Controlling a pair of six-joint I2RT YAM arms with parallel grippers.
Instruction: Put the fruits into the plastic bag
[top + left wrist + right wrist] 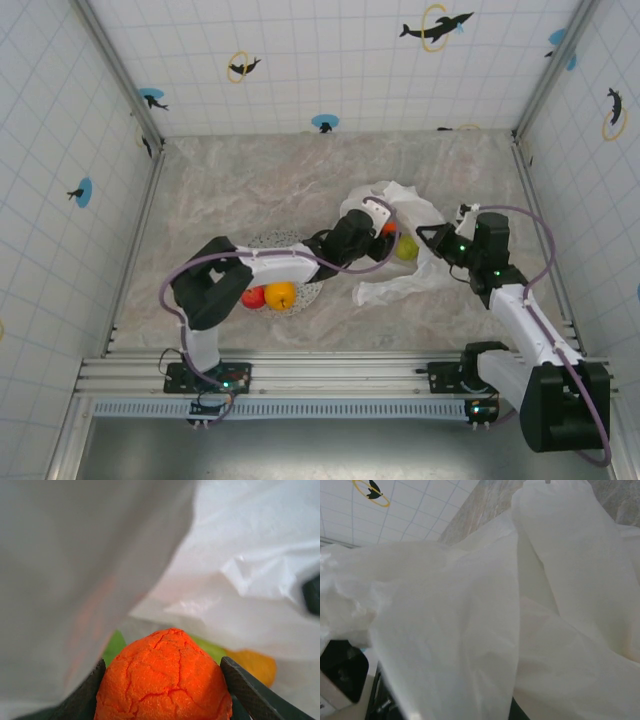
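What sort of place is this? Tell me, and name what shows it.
Probably a robot test cell, not a kitchen: white grid walls with dolphin stickers box in a marble-look table, and the left arm and right arm are bolted to a metal rail at its near edge.

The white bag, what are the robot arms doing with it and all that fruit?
They are packing fruit. The left arm holds an orange in its jaws, just inside the plastic bag. The right arm has its jaws shut on the bag's edge. A green fruit and a yellow-orange fruit already lie in the bag. A red fruit and a yellow fruit wait on the plate.
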